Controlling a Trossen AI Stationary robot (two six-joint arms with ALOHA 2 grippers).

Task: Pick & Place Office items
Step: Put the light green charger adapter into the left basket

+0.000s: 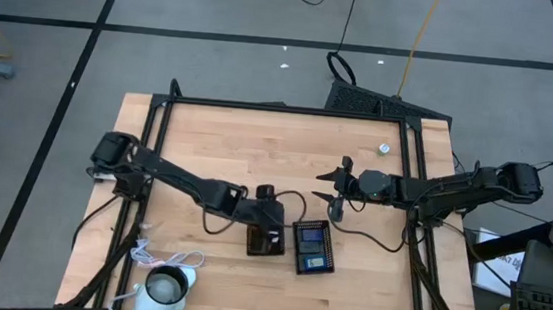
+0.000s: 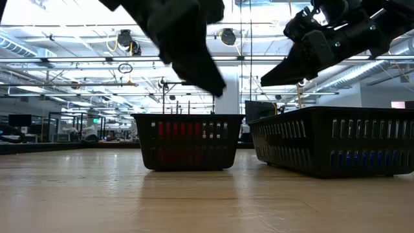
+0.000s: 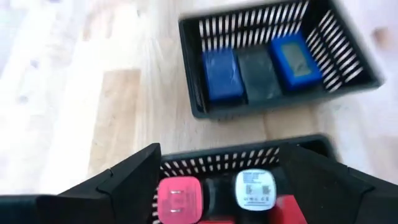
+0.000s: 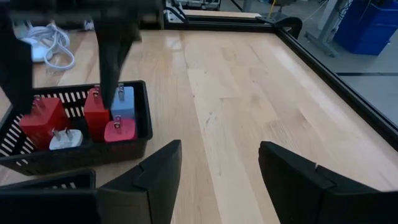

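Overhead arrangement: two black trays are sitting side by side near the middle of the wooden table [image 1: 258,138]. The left tray [image 1: 265,240] is holding the red blocks [image 4: 96,112] together with a light blue block [image 4: 123,103], a pink-red piece [image 3: 179,199] and a white plug-like piece [image 3: 255,190]. The right tray [image 1: 314,247] is holding the blue blocks [image 3: 222,73] (three pieces lying in a row, the middle one darker than its neighbours). One small round silvery bit [image 1: 383,148] is lying alone on the far right part of the table, well apart from both trays.

The left gripper [image 3: 221,177] is hovering directly above the left tray with its fingers standing wide apart and nothing between them. The right gripper [image 1: 331,186] is waiting over bare wood just beyond the far end of the right tray, its fingers also spread and empty.

A white cup-like object [image 1: 164,291] with a coiled cord is resting at the near left corner of the table.
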